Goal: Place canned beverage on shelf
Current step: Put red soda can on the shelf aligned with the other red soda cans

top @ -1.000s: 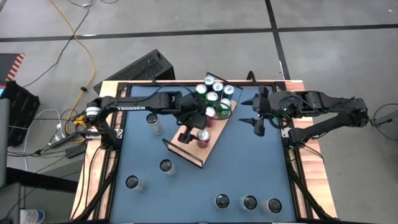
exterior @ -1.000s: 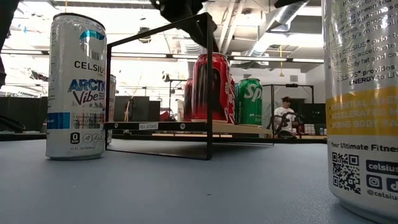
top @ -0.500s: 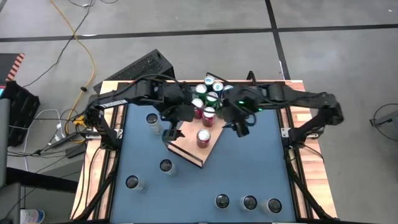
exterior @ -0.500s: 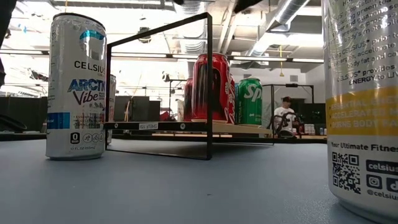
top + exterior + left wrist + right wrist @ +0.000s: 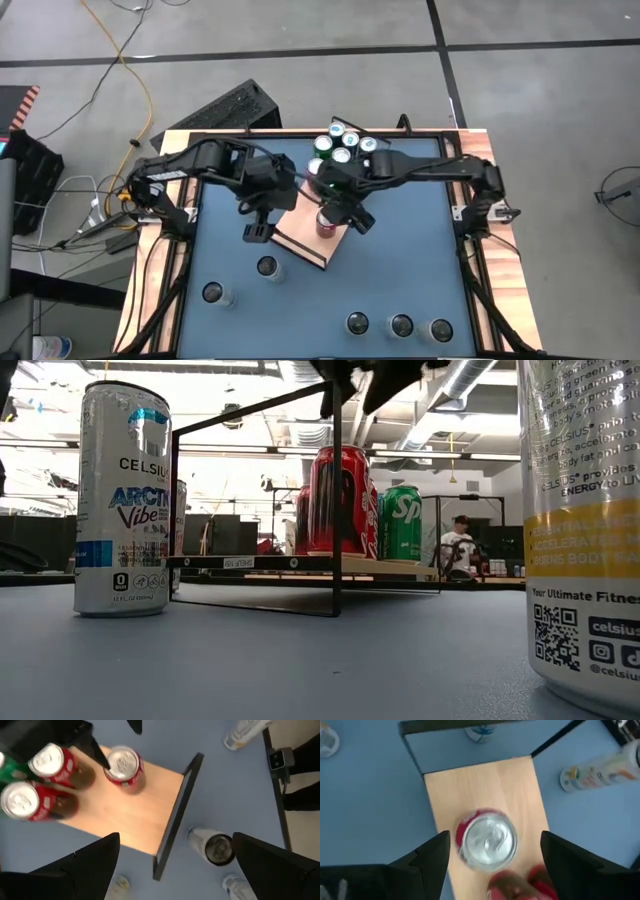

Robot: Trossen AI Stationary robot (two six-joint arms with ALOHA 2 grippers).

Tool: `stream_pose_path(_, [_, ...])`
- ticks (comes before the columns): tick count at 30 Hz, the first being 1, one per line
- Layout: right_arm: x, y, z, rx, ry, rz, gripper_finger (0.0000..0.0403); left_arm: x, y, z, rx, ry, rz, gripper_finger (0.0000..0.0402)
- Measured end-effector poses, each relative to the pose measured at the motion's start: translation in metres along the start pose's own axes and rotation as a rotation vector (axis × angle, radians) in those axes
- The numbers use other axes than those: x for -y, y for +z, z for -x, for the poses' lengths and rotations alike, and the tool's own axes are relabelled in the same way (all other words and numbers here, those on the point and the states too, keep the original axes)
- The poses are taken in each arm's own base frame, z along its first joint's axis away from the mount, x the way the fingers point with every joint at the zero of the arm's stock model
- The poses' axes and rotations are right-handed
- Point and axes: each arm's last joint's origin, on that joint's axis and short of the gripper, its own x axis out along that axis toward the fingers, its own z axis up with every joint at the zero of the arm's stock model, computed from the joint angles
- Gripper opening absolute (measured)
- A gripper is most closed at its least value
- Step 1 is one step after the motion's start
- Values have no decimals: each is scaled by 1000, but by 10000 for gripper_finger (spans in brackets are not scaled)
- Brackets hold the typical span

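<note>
**Red can stands on the shelf, both grippers open above**

The red can [image 5: 326,222] stands upright on the shelf [image 5: 303,240], on the light-wood board near its front end, a little apart from the other cans. In the right wrist view this can [image 5: 487,840] shows from above, silver top up, between the 2 dark fingers [image 5: 432,857] but below them and not touched by them. The right gripper [image 5: 345,212] hangs over the can with its jaws spread wide and nothing held.

The left gripper [image 5: 256,226] is over the blue table [image 5: 400,260], just beside the shelf's left edge. Its jaws are also wide apart and empty. In the left wrist view, the shelf [image 5: 135,805] lies below with its dark lip [image 5: 177,815] toward a silver can [image 5: 215,847] that stands on the table.

Farther back on the shelf stand a group of green cans [image 5: 342,148] and more red ones. In the low view the red can [image 5: 340,500] shows inside the black wire rail [image 5: 335,500], with a green can [image 5: 402,522] behind it. More silver cans [image 5: 401,325] stand near the table's front edge.
</note>
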Motion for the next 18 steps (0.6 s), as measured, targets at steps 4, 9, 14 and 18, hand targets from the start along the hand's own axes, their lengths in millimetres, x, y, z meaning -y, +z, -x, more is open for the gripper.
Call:
stream_pose_path(4, [4,1,-12,-12,13,43,295,4,-2,0,-23,-9,30,371])
stream_pose_path(9, [9,-4,-21,-38,32,53,295,8,-2,0,-23,-17,36,371])
stream_pose_path(14, [10,-5,-19,-35,26,81,295,12,-2,-1,-24,-23,28,371])
stream_pose_path(18, [9,-7,-20,-46,41,94,295,14,-2,-1,-29,-26,29,371])
